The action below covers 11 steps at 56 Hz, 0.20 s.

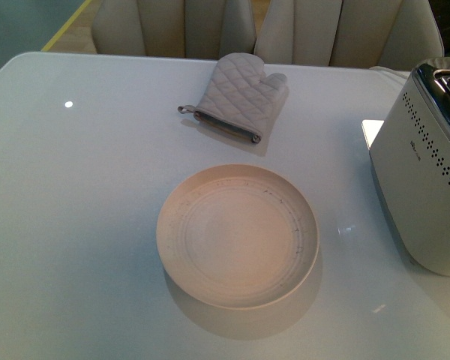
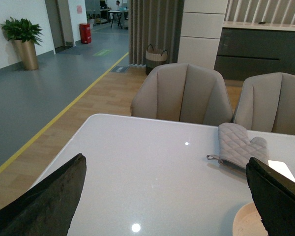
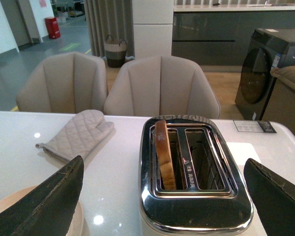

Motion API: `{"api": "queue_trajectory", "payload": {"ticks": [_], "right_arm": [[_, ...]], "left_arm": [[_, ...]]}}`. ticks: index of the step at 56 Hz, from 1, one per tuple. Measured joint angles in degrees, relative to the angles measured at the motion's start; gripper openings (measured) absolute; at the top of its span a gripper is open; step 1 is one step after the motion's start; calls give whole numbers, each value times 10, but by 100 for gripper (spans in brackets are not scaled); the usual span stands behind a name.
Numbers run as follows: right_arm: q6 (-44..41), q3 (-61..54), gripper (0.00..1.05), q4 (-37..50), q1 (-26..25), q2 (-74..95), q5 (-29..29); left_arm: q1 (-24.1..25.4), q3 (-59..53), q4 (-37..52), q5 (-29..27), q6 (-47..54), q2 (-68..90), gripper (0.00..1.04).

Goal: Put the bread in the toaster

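The bread (image 3: 164, 156) stands upright on edge in one slot of the toaster (image 3: 194, 209), its golden crust rising above the chrome top. The other slot is empty. In the front view the white toaster (image 1: 424, 187) with dotted sides stands at the table's right edge. My right gripper (image 3: 164, 161) hovers open short of the toaster, its dark fingers wide on either side and touching nothing. Open as well, my left gripper (image 2: 165, 160) hangs above bare tabletop, holding nothing. Neither arm shows in the front view.
An empty beige plate (image 1: 165, 225) sits at the table's centre; its rim (image 2: 243, 223) peeks in by the left gripper. A grey quilted oven mitt (image 1: 236, 97) lies behind it. Two beige chairs (image 3: 160, 86) stand at the far table edge.
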Motion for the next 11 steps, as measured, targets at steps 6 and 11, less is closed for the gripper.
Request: {"api": "queue_trajectory", "payload": {"ticks": [6,11], "right_arm": [[0,0,96,0,0,0,0],[0,0,96,0,0,0,0]], "left_arm": [[0,0,0,0,0,0,97],[0,0,0,0,0,0,97]]}}
